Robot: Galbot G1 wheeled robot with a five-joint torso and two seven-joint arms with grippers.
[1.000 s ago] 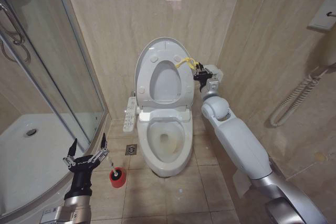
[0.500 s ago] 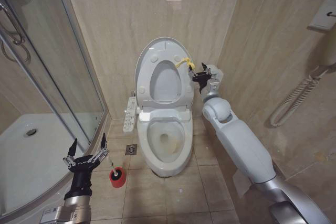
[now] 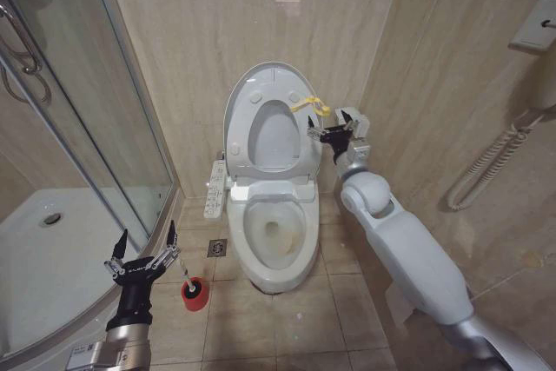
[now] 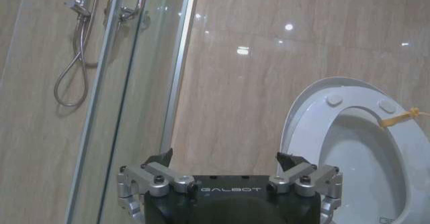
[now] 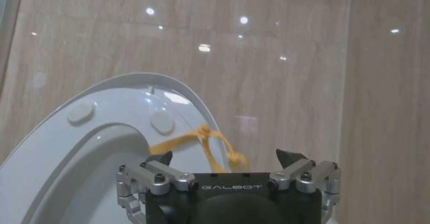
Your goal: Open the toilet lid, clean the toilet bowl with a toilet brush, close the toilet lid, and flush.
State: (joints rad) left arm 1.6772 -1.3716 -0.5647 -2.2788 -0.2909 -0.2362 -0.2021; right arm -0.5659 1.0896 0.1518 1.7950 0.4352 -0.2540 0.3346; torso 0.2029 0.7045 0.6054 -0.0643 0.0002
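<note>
The toilet lid [image 3: 261,84] stands upright against the back wall, and its yellow strap [image 3: 311,103] hangs free at its right edge. The toilet bowl [image 3: 276,254] is uncovered and stained yellowish inside. My right gripper [image 3: 337,134] is open just right of the strap and a little below it, touching nothing. In the right wrist view the strap [image 5: 215,141] dangles off the lid [image 5: 100,143] ahead of the open right gripper [image 5: 228,156]. My left gripper [image 3: 142,258] waits open at the lower left, beside the toilet brush [image 3: 185,280] in its red holder [image 3: 196,296].
A white button panel [image 3: 215,187] sits on the bowl's left side. The glass shower screen [image 3: 104,110] and the white shower tray [image 3: 43,249] take up the left. There is a floor drain [image 3: 217,248] left of the bowl, and a coiled hose [image 3: 486,162] on the right wall.
My right gripper has let go of the yellow strap and drawn back to the right and slightly down. The lid stays upright. My left arm has not moved.
</note>
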